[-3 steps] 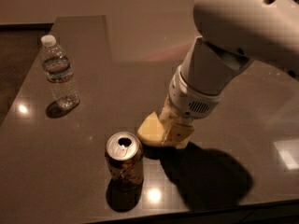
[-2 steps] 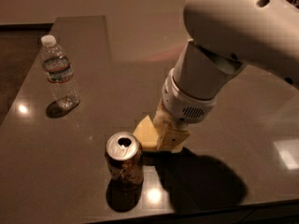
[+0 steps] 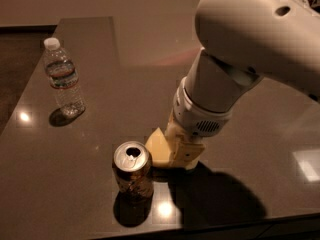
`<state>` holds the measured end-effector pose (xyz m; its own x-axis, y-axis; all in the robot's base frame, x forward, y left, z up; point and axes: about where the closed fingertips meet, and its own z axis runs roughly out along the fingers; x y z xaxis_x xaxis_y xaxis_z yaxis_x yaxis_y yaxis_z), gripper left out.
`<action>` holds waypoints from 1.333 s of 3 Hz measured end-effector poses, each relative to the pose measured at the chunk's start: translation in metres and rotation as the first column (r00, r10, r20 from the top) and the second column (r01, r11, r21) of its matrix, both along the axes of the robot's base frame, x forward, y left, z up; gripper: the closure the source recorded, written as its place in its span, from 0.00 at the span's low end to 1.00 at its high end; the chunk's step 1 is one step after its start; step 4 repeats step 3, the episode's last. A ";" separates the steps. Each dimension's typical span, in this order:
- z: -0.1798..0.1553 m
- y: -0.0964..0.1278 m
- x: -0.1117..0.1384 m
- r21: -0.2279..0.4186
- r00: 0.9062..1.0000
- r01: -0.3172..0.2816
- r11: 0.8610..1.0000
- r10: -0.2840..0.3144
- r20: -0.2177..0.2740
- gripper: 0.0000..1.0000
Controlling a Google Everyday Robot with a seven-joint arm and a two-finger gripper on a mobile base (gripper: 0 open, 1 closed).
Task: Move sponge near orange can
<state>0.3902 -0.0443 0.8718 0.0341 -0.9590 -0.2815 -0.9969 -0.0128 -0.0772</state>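
Note:
The pale yellow sponge [image 3: 158, 147] is low over the dark table, just right of the orange can [image 3: 133, 173] and almost touching it. The can stands upright near the table's front edge, silver top and opening showing. My gripper [image 3: 176, 153] points down from the big white arm and is opening at the sponge. Its cream fingers cover the sponge's right half. Only the sponge's left corner shows.
A clear plastic water bottle [image 3: 63, 79] with a white cap stands upright at the far left. The dark glossy table [image 3: 260, 149] ends close in front of the can, and its left edge runs past the bottle. The arm's shadow falls on the table to the front right.
The gripper has carried the sponge a little to the left and toward the front edge, closer to the can. The arm has leaned further over the table. Can and bottle have not moved.

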 end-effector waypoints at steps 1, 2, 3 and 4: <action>0.002 0.001 -0.001 -0.001 1.000 -0.001 1.000 0.001 0.005 0.13; 0.003 0.001 -0.001 -0.001 1.000 -0.002 1.000 0.002 0.009 0.00; 0.003 0.001 -0.001 -0.001 1.000 -0.002 1.000 0.002 0.009 0.00; 0.003 0.001 -0.001 -0.001 1.000 -0.002 1.000 0.002 0.009 0.00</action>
